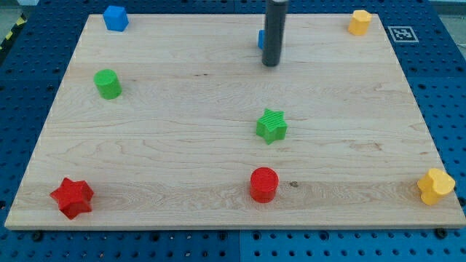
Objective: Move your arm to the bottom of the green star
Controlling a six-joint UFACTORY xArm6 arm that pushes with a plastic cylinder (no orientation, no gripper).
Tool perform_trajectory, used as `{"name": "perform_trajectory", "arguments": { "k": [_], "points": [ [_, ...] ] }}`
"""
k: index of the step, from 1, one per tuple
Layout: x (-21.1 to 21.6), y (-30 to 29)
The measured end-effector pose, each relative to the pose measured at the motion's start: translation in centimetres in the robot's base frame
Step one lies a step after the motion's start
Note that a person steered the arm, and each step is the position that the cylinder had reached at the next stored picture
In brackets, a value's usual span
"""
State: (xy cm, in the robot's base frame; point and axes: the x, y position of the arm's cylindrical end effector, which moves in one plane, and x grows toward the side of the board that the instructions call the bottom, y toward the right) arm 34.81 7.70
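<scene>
While my tip (271, 64) rests near the board's top centre, bare and touching no block, the green star (271, 125) lies well apart, straight toward the view's bottom. Red cylinder (263, 184) sits below the star. Blue block (261, 39) shows partly behind my rod; whether they touch, cannot tell

The rod (273, 29) hides most of a blue block (261, 39).
</scene>
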Motion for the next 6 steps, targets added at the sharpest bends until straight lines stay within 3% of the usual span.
{"name": "perform_trajectory", "arguments": {
  "k": [2, 4, 6],
  "points": [
    [10.0, 6.0],
    [18.7, 4.4],
    [16.5, -0.6]
  ]
}}
